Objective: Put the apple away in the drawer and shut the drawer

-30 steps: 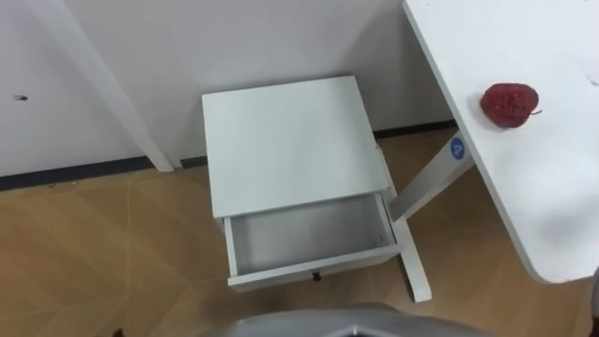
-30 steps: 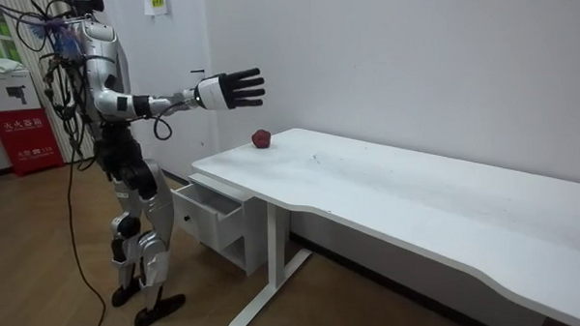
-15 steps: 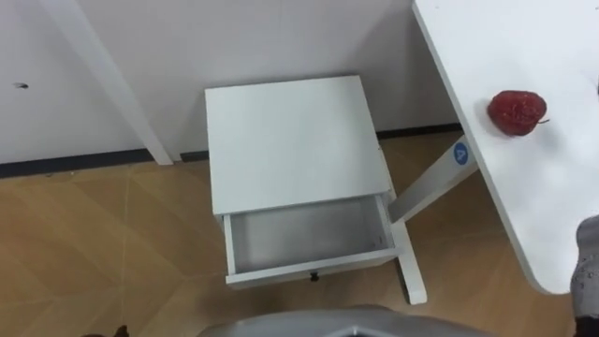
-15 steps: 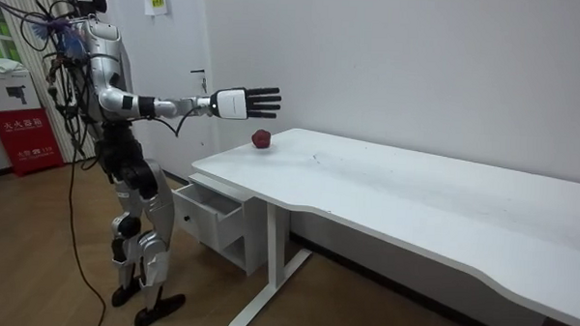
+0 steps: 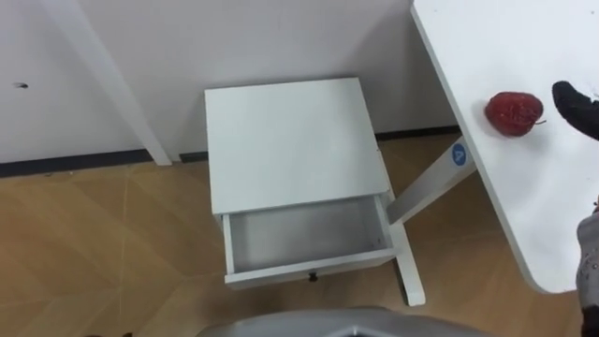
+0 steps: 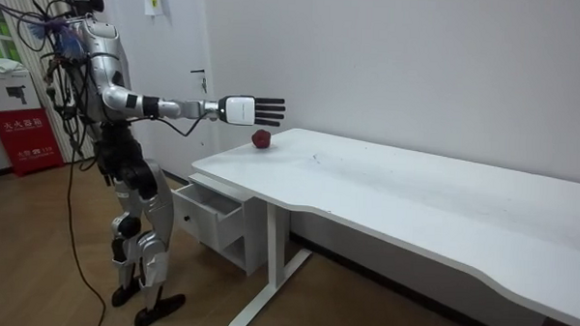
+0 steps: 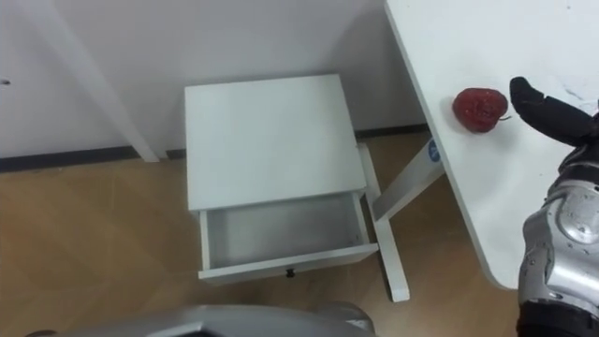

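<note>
A dark red apple point(image 5: 512, 112) lies near the edge of the white table point(image 5: 524, 47) on my right. My right hand point(image 5: 578, 105) reaches over the table with its fingers straight and open, their tips just right of the apple and apart from it. In the room view that hand point(image 6: 253, 109) hovers a little above the apple point(image 6: 261, 139). Below me stands a small white cabinet point(image 5: 290, 140) with its drawer point(image 5: 309, 266) pulled out and nothing in it.
The table's slanted white leg point(image 5: 426, 187) stands close to the right of the drawer. A white door frame runs up the wall at the left. Wooden floor surrounds the cabinet. A red box point(image 6: 25, 134) stands behind me in the room view.
My right arm has stretched further out and come down toward the apple, and its fingertips have entered the left eye view from the right. The apple and the drawer have not moved.
</note>
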